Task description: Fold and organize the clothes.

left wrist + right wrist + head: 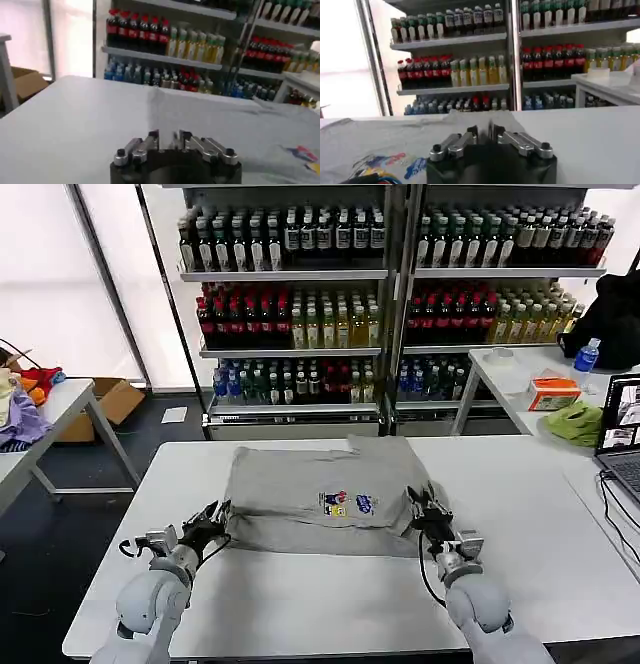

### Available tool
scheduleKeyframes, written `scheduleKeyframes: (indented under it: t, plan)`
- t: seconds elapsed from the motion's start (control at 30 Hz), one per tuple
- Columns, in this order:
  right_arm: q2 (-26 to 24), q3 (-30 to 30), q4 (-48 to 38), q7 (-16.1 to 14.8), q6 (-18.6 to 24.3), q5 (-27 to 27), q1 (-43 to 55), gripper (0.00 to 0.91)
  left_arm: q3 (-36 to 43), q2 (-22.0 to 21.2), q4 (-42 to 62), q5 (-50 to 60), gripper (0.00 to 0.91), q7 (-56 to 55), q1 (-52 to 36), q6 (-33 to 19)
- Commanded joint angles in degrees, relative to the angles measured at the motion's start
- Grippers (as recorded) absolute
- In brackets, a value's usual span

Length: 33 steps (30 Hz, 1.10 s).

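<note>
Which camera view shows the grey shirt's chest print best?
The head view: the whole chest print lies flat on the shirt. The right wrist view cuts it at the edge; the left wrist view catches only a sliver.

A white table (pixel 300 594) carries one light-grey printed shirt (pixel 300 494), spread flat.

Both arms end in rounded silver-grey wrist housings, each carrying a black gripper with silver-grey linkage bars. Behind the left gripper (pixel 209 520) and the right gripper (pixel 425 508), thin black cables loop along the wrists. Dark round screws sit at the outer linkage joints beside the fingertips.
</note>
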Motion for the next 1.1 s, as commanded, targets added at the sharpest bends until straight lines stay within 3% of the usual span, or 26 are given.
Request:
scheduleKeyframes:
  t: [0.03,0.13,0.23,0.3,0.43,0.47,0.5,0.53,0.6,0.63,0.67,0.73,1.1]
  plan:
    - [-0.11,-0.97,0.55,0.05,-2.47,-0.03,2.33,0.907,-1.62,-0.33,-2.50,0.98,0.907,-0.37,1.56,0.12]
    - [-0.89,0.97,7.06,4.07,-6.56,-0.18,-4.83,0.907,-2.93,0.25,-6.53,1.00,0.907,-0.87,4.73,0.17]
    - [-0.91,2.55,10.84,6.56,-6.49,-0.27,-9.80,0.907,-3.25,0.61,-8.26,1.05,0.907,-1.17,8.14,0.61]
    - [-0.89,2.95,12.68,8.15,-8.76,-0.70,-12.52,0.907,-2.95,0.76,-8.90,1.13,0.907,-1.41,10.07,0.76]
    - [0.12,2.49,14.74,12.65,-11.63,-5.25,-17.12,0.907,-0.51,0.05,-9.61,1.80,0.907,-1.23,13.96,0.22]
    - [0.31,2.27,14.57,13.96,-12.37,-5.47,-17.20,0.796,-0.19,-0.15,-9.20,2.18,0.907,-1.08,13.96,0.09]
    - [1.25,1.91,13.83,15.30,-13.08,-5.44,-16.98,0.514,0.19,-0.41,-8.49,2.64,0.907,-0.95,13.68,-0.34]
    - [1.67,1.39,13.26,15.72,-13.05,-5.48,-16.65,0.000,0.58,-0.74,-7.57,2.86,0.907,-0.97,13.13,-0.58]
    - [2.25,0.85,12.88,17.34,-13.22,-5.81,-16.27,0.000,1.11,-1.21,-5.91,2.88,0.907,-0.72,12.08,-1.00]
    - [2.57,0.78,12.97,18.20,-13.96,-5.63,-16.07,0.000,1.35,-1.46,-5.58,2.88,0.836,-0.75,11.59,-0.94]
    - [2.81,0.74,13.07,18.80,-14.75,-5.31,-15.91,0.000,1.50,-1.65,-5.47,2.86,0.423,-0.60,11.46,-0.94]
    - [2.72,0.58,13.06,18.69,-14.42,-3.90,-15.58,0.000,1.97,-1.88,-4.96,2.56,0.010,-0.13,10.47,-0.76]
    - [2.39,-0.14,11.87,18.15,-14.15,-1.90,-14.13,0.000,2.41,-1.87,-2.76,2.02,0.010,-0.04,9.23,-0.82]
